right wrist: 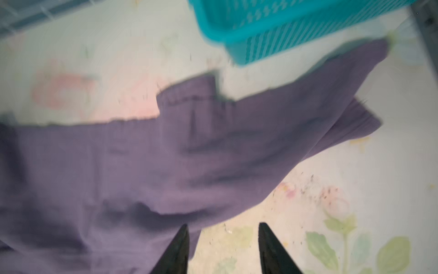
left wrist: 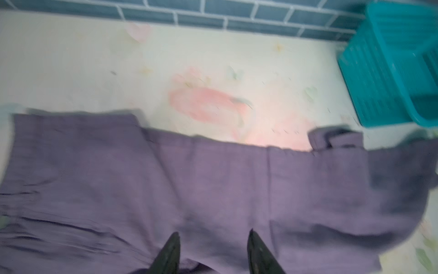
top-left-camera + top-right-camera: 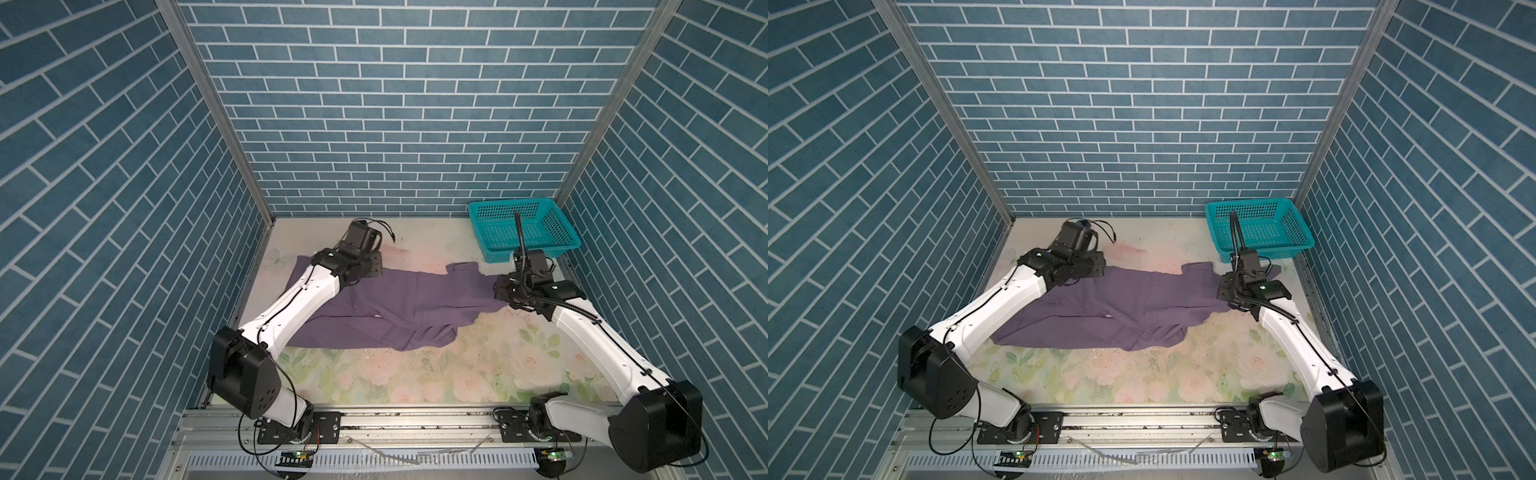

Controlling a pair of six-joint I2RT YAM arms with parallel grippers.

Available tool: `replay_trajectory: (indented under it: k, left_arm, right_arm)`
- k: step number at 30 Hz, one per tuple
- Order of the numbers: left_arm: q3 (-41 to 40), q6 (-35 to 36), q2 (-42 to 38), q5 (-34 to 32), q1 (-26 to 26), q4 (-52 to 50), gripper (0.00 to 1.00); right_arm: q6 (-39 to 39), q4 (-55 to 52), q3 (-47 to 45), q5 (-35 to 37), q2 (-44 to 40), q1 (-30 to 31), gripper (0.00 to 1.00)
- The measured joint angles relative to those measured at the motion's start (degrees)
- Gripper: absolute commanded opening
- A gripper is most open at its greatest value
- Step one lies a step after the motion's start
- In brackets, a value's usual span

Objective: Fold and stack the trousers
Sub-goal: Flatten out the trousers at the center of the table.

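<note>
The trousers lie spread on the flowered table across its middle. Their long axis runs left to right, from the far left side across to just beside the teal basket in the far right corner. A bunched lobe sags toward the near side around the middle. The left gripper hangs over the left part of the cloth with its fingers apart and nothing between them. The right gripper is likewise released, one finger over the cloth's near right edge and the other over bare table. Each arm sits nearest its own end of the garment, and from both grippers the straight far edge lies ahead, toward the back wall. A fold across the short way therefore looks like a two-arm job, each taking the end on its side.
</note>
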Motion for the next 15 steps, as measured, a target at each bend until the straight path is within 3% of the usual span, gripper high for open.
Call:
replay_trajectory:
  k: [4, 9, 11, 13, 15]
  left_arm:
    - [-1.9, 1.5, 2.3, 1.4, -10.8, 1.2, 0.65]
    - [-1.7, 1.2, 7.6, 3.1, -18.4, 4.0, 0.68]
    - [-1.1, 1.0, 10.4, 3.1, -20.5, 4.5, 0.69]
    - [0.1, 0.9, 13.3, 3.1, -22.6, 4.7, 0.71]
    - [1.8, 0.8, 15.9, 3.3, -24.6, 4.8, 0.73]
  right_arm:
    - [1.6, 1.7, -6.1, -4.7, 2.5, 0.1, 0.73]
    - [1.7, 8.2, -6.5, -8.1, 7.0, 0.1, 0.66]
    - [1.7, 11.2, -6.5, -8.9, 10.0, 0.1, 0.51]
    - [1.7, 13.6, -6.4, -9.3, 13.2, 0.0, 0.22]
    - [1.7, 14.7, -5.9, -9.3, 15.1, 0.0, 0.03]
